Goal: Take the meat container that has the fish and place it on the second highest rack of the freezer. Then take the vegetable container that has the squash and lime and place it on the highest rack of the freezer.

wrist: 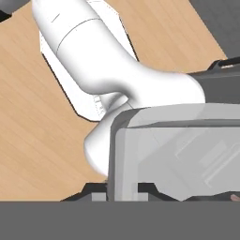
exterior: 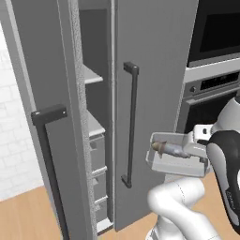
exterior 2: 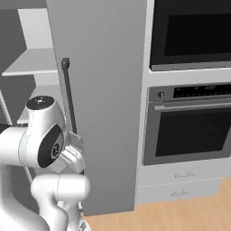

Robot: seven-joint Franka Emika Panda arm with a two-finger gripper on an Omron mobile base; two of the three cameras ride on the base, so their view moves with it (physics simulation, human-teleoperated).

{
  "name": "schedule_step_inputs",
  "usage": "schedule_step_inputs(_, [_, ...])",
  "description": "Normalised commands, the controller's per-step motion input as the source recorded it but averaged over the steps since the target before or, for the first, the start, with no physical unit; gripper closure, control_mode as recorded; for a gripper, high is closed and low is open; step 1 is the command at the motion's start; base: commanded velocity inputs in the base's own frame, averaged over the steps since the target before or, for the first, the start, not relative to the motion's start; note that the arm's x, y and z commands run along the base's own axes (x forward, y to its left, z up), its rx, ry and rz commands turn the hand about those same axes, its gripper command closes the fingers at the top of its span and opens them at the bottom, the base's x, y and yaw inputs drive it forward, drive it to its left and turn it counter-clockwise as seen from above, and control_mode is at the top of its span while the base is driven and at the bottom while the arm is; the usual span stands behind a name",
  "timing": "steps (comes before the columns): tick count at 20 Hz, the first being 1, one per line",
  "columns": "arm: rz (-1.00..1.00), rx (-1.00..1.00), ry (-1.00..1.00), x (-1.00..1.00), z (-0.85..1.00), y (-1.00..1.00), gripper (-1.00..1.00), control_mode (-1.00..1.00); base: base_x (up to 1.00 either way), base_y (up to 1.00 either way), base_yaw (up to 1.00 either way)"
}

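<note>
Still outside the freezer: tray at risk on the way in

The meat container (exterior: 177, 161) with the fish (exterior: 169, 149) is being held by its rim in the tightly closed gripper (exterior: 202, 146), in front of the freezer (exterior: 101, 117). It could be knocked against the open door (exterior: 51, 154) or tipped, spilling the fish.

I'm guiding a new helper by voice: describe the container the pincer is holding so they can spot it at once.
Start at the tall grey freezer with its door open. Right of its long dark handle, held in the air, is a pale grey open tray. A slender silver-grey fish with a brownish head lies inside.
</note>
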Motion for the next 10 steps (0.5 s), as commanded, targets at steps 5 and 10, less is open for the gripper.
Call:
schedule_step_inputs(5, [0.00, 0.00, 0.00, 0.00, 0.00, 0.00, 1.00, 1.00, 0.39, 0.50, 0.00])
schedule_step_inputs(10, [0.00, 0.00, 0.00, 0.00, 0.00, 0.00, 1.00, 1.00, 0.27, 0.31, 0.01])
